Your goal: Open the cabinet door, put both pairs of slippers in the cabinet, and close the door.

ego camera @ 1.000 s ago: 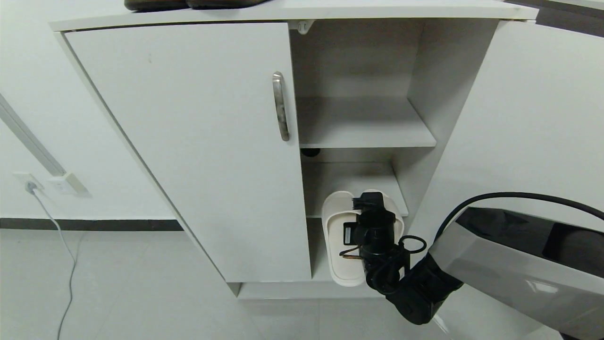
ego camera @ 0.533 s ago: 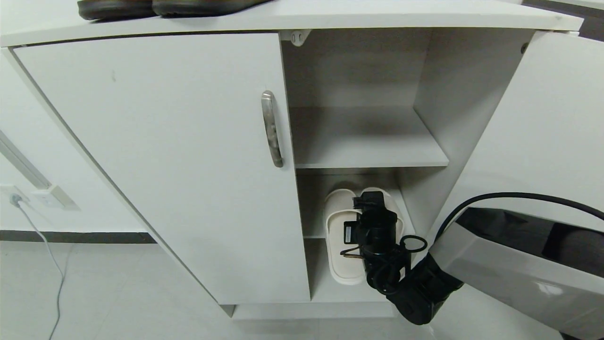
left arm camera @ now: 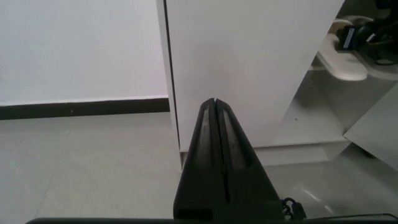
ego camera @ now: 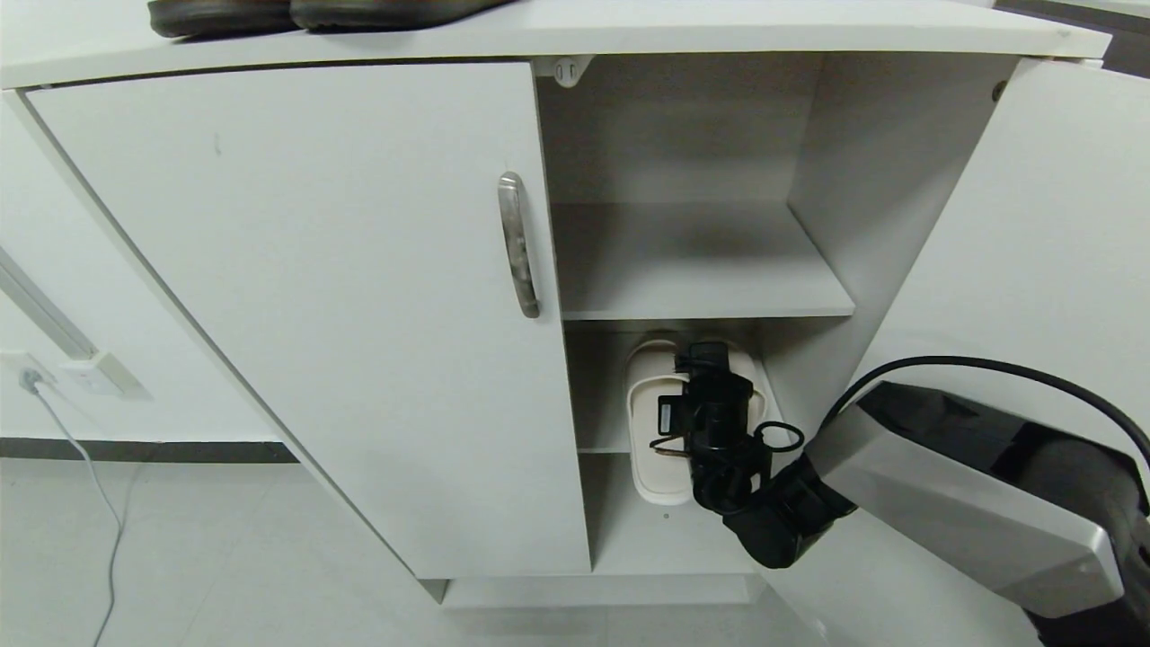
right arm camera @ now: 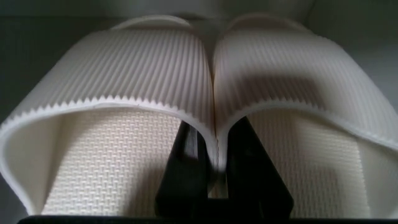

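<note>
The cabinet (ego camera: 862, 180) is white w/ 2 doors. Its L door (ego camera: 314, 296) is shut & has a metal handle (ego camera: 518, 244) by the inner edge. Its R door (ego camera: 1033, 243) is swung wide open, so you can see inside the R half of the cabinet. The R claw (right arm camera: 216, 140) is in that open half, in the space under the middle shelf (ego camera: 701, 270). It is squeezed tight on the white slippers (ego camera: 649, 422). One finger (right arm camera: 186, 168) goes inside one slipper, the other finger goes inside the 2nd slipper, & the 2 inner sides are pinched together between them. The white slippers sit side by side, toes pointing to the back of the cabinet & tucked under the middle shelf. Their heels stick out past the front edge of the low shelf (ego camera: 597, 447). Can't tell if they touch that shelf. The dark slippers (ego camera: 305, 13) lie on top of the cabinet, over the L door, side by side. The L claw (left arm camera: 215, 109) is outside the cabinet, low down in front of the L door. Its fingers are pressed flat together w/ nothing in them. A wall plug w/ a cord (ego camera: 27, 377) is on the wall past the L side of the cabinet.
</note>
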You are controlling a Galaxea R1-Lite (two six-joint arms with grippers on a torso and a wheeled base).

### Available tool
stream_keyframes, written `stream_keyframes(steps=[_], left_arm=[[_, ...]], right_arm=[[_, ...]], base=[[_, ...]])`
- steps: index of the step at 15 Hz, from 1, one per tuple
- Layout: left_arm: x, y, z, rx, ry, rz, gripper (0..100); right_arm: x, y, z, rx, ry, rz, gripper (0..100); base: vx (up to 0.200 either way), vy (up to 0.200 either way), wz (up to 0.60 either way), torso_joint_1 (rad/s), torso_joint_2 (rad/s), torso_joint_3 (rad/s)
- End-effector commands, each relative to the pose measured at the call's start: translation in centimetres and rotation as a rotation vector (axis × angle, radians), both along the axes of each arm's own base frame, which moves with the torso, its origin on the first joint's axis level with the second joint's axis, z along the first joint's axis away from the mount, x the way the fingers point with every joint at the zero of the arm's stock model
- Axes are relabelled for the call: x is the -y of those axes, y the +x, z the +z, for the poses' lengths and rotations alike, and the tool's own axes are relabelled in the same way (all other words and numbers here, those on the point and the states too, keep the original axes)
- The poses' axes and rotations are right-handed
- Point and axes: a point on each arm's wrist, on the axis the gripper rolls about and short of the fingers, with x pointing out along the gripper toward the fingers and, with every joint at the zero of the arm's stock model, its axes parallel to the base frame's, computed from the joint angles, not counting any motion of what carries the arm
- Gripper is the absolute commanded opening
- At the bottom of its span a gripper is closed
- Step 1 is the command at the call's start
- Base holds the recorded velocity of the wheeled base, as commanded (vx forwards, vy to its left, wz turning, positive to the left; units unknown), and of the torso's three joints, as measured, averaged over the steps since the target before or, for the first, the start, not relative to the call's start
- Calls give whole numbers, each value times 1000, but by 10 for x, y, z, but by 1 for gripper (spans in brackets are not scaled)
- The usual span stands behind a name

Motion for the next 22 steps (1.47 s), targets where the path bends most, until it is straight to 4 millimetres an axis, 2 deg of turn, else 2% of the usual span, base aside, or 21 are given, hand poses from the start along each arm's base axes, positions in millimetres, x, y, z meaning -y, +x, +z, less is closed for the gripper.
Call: stream_keyframes(steps=[1, 5, 9, 13, 22], left_arm=[[0, 0, 0, -1, 0, 0, 0], [0, 0, 0, -1, 0, 0, 0], [0, 0, 0, -1, 0, 0, 0], [0, 0, 0, -1, 0, 0, 0], [0, 0, 0, -1, -2, 0, 0]], right_arm=[[1, 16, -2, 4, 4, -14, 0], [-1, 36, 10, 13, 10, -27, 0], [-5, 42, 11, 6, 7, -7, 0], [-8, 50, 5, -14, -8, -11, 0], [-8, 53, -2, -29, -18, -12, 0]], base=[[0, 0, 0, 0, 0, 0], [0, 0, 0, 0, 0, 0], [0, 0, 0, 0, 0, 0], [0, 0, 0, 0, 0, 0], [0, 0, 0, 0, 0, 0]])
